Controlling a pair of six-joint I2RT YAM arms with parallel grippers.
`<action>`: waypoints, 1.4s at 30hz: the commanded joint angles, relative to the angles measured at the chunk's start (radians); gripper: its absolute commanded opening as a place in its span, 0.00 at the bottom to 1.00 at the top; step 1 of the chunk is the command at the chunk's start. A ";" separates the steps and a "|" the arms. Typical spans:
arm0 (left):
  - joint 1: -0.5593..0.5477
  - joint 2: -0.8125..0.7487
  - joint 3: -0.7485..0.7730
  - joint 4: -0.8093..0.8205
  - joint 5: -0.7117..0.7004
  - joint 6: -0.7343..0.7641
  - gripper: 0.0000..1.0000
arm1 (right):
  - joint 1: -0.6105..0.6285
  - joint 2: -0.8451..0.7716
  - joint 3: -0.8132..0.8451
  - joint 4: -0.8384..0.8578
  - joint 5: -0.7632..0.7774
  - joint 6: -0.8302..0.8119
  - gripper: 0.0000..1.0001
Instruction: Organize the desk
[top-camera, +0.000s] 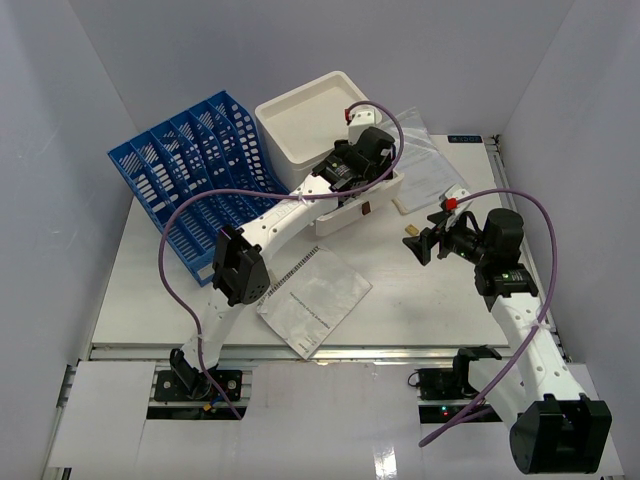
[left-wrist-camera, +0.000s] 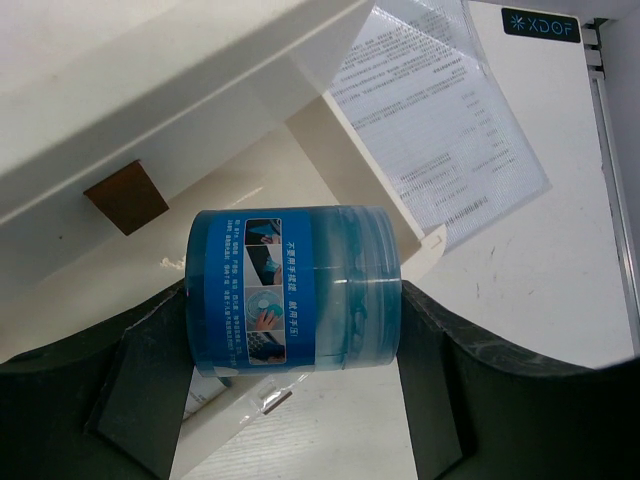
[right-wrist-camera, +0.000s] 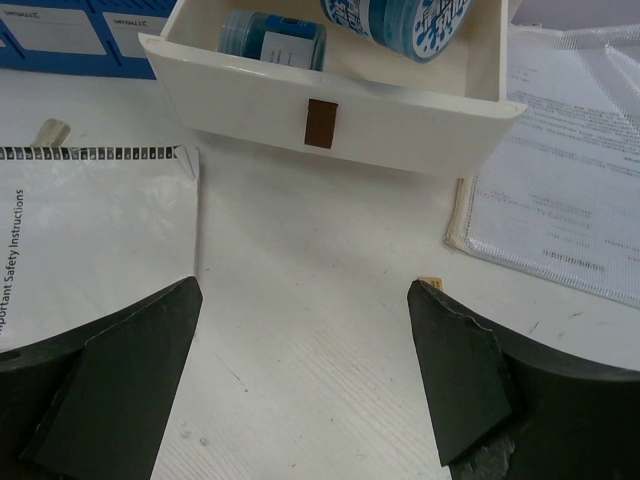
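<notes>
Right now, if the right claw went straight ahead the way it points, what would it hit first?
Most likely the front of the white drawer, near its brown tab. The right claw is open, and only bare desk lies between them. Depth is hard to judge.

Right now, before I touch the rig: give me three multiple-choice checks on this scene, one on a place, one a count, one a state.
1. Where does the blue file rack stand relative to the white drawer box?
A) left of it
B) right of it
C) on top of it

2. How many blue jars show in or over the open drawer in the right wrist view?
A) one
B) two
C) four

3. The right gripper is:
A) open, holding nothing
B) shut on a jar
C) shut on paper

Answers:
1 A, the top view has the rack left of the box.
2 B, one lies in the drawer, another shows higher up, cut by the frame edge.
3 A, its fingers stand apart over bare desk.
</notes>
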 joint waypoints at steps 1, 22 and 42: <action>0.002 -0.009 0.052 0.055 -0.025 0.021 0.60 | -0.008 0.012 -0.003 0.029 -0.021 0.011 0.90; 0.008 -0.064 -0.001 0.095 0.132 0.117 0.97 | -0.016 0.051 -0.009 -0.013 -0.126 -0.017 0.93; 0.288 -0.228 -0.079 0.164 0.627 0.631 0.67 | 0.193 0.427 0.134 -0.038 -0.123 -0.621 0.08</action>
